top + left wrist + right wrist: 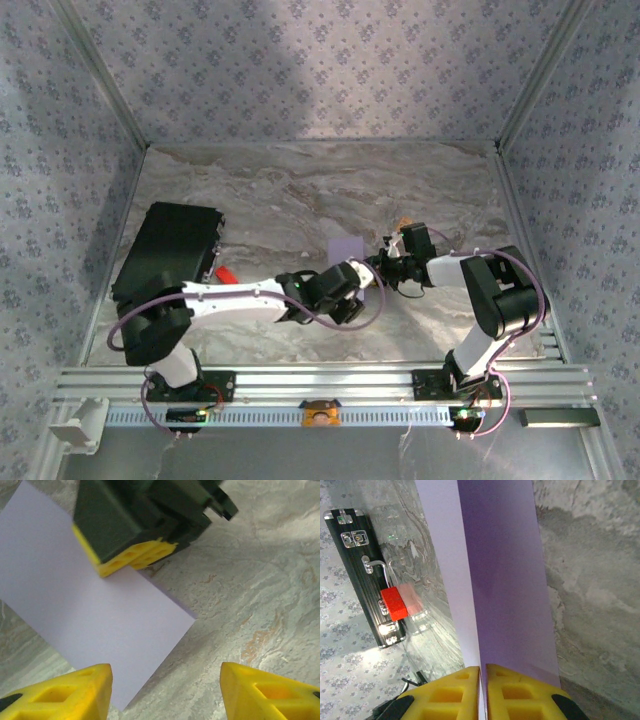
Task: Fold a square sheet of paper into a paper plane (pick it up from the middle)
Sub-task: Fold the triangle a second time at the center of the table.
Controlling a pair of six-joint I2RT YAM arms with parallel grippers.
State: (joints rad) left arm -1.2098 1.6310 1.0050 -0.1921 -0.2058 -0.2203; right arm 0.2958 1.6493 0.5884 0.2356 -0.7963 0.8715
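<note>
The square sheet of paper (75, 605) is pale lavender and folded along one crease into a rectangle. It hangs slanted just above the marble table (260, 595). My right gripper (483, 690) is shut on it at the crease, with one flap (445, 570) on the left of the fingers and one flap (510, 580) on the right. In the left wrist view the right gripper's yellow fingertips (135, 557) pinch the sheet's upper edge. My left gripper (165, 695) is open just below the sheet's lower corner and grips nothing. From above, both grippers (362, 280) (383, 268) meet at the sheet (347, 245) mid-table.
A black case (170, 250) lies at the left of the table with a small red object (225, 272) at its near corner. A small tan block (403, 222) sits behind the right gripper. Patterned walls enclose the table on three sides.
</note>
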